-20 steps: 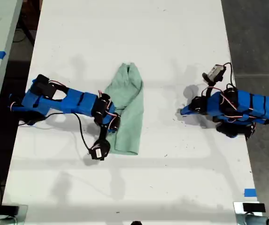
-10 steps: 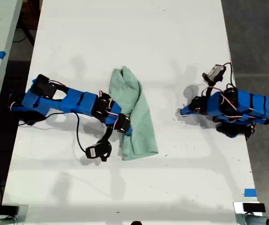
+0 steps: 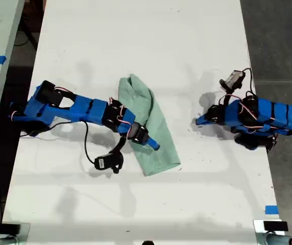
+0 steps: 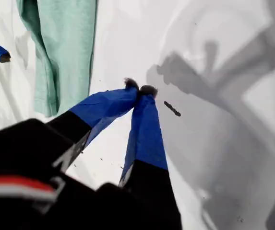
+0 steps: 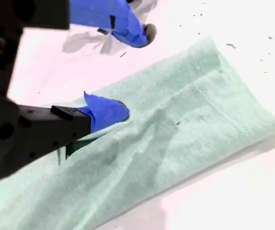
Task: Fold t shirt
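The t shirt lies on the white table as a long folded strip, slanting from near the table's middle down toward the exterior view's right. Its lower end shows a stitched hem in the second wrist view; the other end is cut off there.

My second gripper is over this strip, on the arm at the exterior view's left. Its jaws stand apart: one blue finger rests on the cloth, the other is above it. Whether any cloth is pinched under the lower finger I cannot tell, because the black body hides that part.

My first gripper, at the exterior view's right, has its blue tips pressed together over the bare table, holding nothing. The shirt's edge appears apart from it.
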